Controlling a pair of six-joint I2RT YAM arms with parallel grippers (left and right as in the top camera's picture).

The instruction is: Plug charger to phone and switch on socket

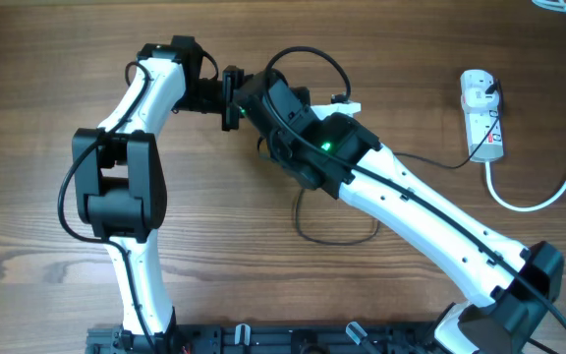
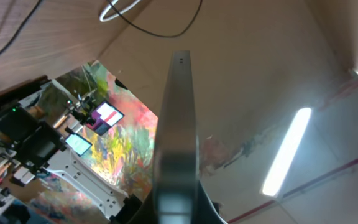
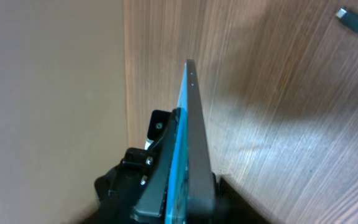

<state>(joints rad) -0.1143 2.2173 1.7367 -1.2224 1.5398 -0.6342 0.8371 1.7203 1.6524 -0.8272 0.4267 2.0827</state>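
Observation:
The phone point(image 2: 180, 124) stands edge-on between both arms above the table. My left gripper point(image 2: 179, 210) is shut on its lower end; in the overhead view this gripper point(image 1: 220, 96) meets my right gripper point(image 1: 250, 94) at the back centre. In the right wrist view the phone point(image 3: 195, 130) shows its cyan screen side, and the right gripper point(image 3: 188, 202) is opening to let go of it. The charger, a thin black cable point(image 1: 334, 236), loops on the table under the right arm; its plug tip point(image 3: 353, 20) lies loose on the wood. The socket point(image 1: 481, 116) sits at the far right.
A thick white cord point(image 1: 558, 187) curves from the socket along the right edge of the table. A black plug point(image 1: 489, 93) sits in the socket. Another stretch of black cable point(image 1: 308, 54) arcs over the right wrist.

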